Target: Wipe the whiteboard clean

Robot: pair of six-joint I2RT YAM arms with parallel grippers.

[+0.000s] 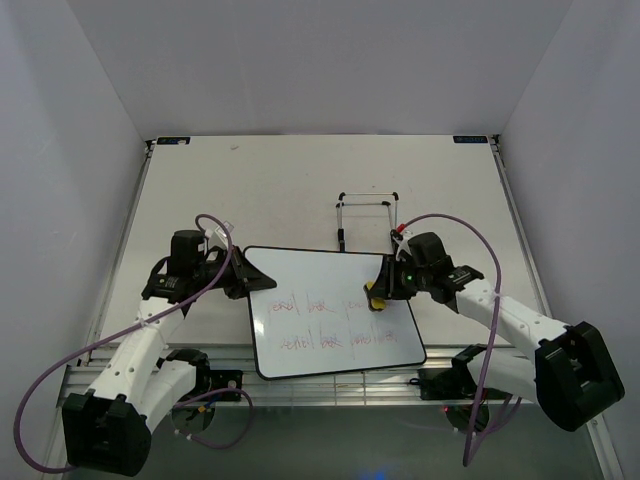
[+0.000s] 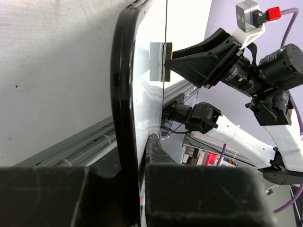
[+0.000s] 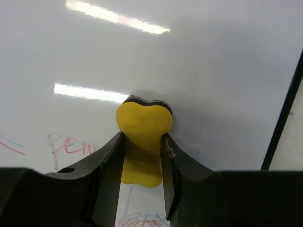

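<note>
The whiteboard (image 1: 330, 315) is a glossy white board with a thin black frame and two rows of faint red handwriting. It is tilted, its left edge raised. My left gripper (image 1: 243, 275) is shut on that left edge; the left wrist view shows the black frame (image 2: 124, 109) edge-on between the jaws. My right gripper (image 1: 378, 293) is shut on a yellow eraser (image 3: 142, 142) and presses it against the board's right part (image 3: 199, 71). Red writing (image 3: 66, 144) lies left of the eraser.
A thin wire easel stand (image 1: 366, 215) stands on the table just behind the board. The table's metal front rail (image 1: 330, 390) runs below the board. White walls close in the left, back and right sides.
</note>
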